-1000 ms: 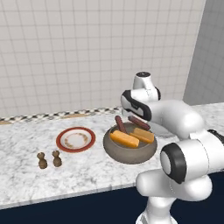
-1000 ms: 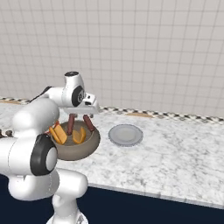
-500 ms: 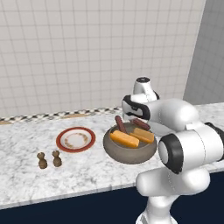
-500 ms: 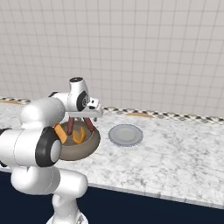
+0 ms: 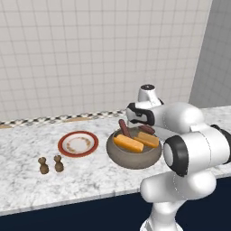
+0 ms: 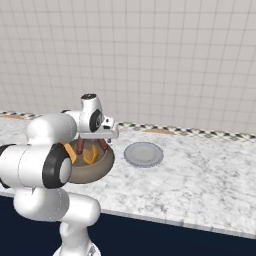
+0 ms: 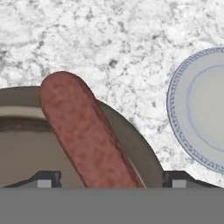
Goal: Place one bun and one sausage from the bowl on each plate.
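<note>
Gripper (image 7: 111,181) at bottom centre of the hand view: jaws wide, one fingertip each side of the sausage (image 7: 83,135), contact not discernible. Sausage leans on the bowl (image 7: 131,144) rim.

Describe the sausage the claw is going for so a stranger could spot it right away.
On the marble counter, find the big brownish-grey bowl between the two plates. The sausage leans on the bowl's rim on the grey plate's side, between the claw tips. Unlike the blocky orange buns, it is thin and dark reddish-brown.
</note>
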